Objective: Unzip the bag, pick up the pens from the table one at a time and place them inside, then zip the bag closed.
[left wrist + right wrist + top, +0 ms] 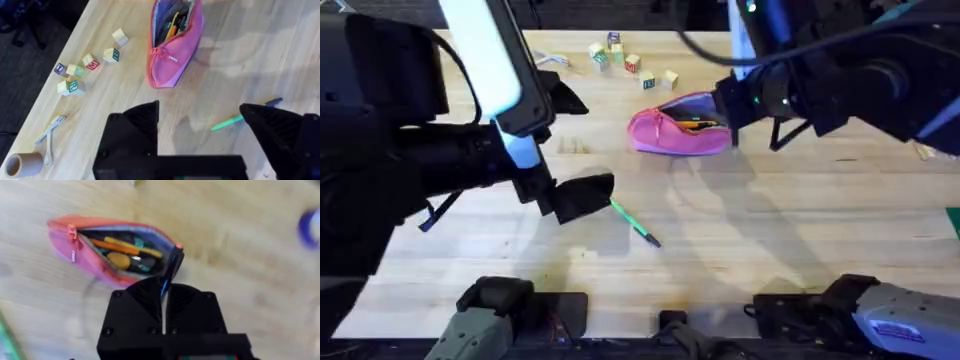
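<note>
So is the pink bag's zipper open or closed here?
Open. The bag gapes along its top, showing the blue lining and orange and yellow items inside; the left wrist view shows the same gap.

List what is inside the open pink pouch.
Inside the pink pouch, against its purple-blue lining, lie an orange pen, a yellow item and teal bits. The right hand is shut at the opening and covers that end.

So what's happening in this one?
The pink fabric pouch lies unzipped on the light wood table, with pens already inside. The right gripper is shut at the pouch's open end. The left gripper hovers open over the green pen on the table.
</note>
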You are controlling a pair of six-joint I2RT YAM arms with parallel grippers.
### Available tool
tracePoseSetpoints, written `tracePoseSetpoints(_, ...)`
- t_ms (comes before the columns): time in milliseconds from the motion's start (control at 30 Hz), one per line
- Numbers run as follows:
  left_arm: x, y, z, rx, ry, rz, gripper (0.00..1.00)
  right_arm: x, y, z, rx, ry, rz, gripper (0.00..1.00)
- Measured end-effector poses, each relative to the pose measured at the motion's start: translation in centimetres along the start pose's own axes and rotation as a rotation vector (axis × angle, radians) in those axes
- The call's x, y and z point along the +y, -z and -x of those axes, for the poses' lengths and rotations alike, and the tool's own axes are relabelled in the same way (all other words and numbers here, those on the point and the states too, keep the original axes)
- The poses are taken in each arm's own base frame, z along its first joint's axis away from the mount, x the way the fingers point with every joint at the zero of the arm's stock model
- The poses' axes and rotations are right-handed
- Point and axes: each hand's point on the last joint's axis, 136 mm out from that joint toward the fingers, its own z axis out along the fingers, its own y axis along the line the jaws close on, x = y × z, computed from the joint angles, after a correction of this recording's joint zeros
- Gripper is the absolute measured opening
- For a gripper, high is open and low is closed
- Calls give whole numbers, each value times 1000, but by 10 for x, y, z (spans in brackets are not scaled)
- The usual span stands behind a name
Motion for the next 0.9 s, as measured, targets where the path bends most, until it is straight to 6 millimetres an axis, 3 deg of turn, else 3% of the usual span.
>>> tracePoseSetpoints(67,0,0,0,0,0,0,993,0,0,10,-41,109,-5,34)
tracePoseSetpoints(100,0,0,0,0,0,0,994,-1,1,24,-94,286,-15,34)
tracePoseSetpoints(167,0,0,0,0,0,0,993,0,0,27,-105,417,-7,34)
tracePoseSetpoints(200,0,0,0,0,0,0,994,3,-3,25,-105,599,27,34)
tracePoseSetpoints(567,0,0,0,0,0,0,993,9,-12,21,-170,1078,150,30)
tracePoseSetpoints(633,0,0,0,0,0,0,993,14,-27,13,-154,1238,180,31)
tracePoseSetpoints(833,0,0,0,0,0,0,993,24,-51,-1,-111,1390,237,31)
tracePoseSetpoints(900,0,0,0,0,0,0,993,37,-75,-15,-81,1443,304,32)
